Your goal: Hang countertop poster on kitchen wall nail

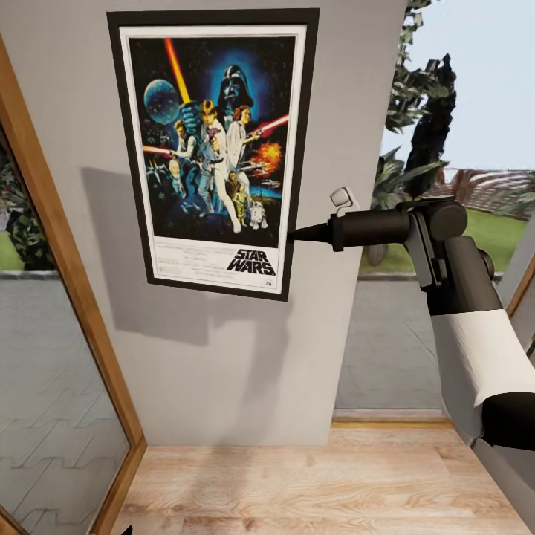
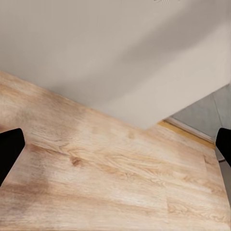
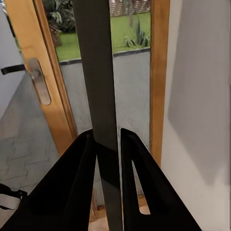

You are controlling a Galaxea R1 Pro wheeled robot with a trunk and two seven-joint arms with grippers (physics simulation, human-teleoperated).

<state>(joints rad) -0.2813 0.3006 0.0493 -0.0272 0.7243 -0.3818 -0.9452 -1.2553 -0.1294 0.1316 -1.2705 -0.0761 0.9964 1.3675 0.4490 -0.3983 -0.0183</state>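
Edgewise, poster (image 1: pixel 215 148) between right fingers (image 3: pixel 82 183).

You are in a home. You see a wood floor (image 1: pixel 312 483), a plain grey wall (image 1: pixel 245 357), a glass door with a wood frame (image 3: pixel 159 72) and handle (image 3: pixel 38 82), and a garden (image 1: pixel 498 230) outside.

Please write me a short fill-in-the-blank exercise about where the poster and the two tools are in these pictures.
1. The right tool grips the Star Wars poster by its ____ edge.
2. The poster is held against a grey ____.
3. The left tool's fingers are spread over a ____ floor.

Missing words: right; wall; wooden
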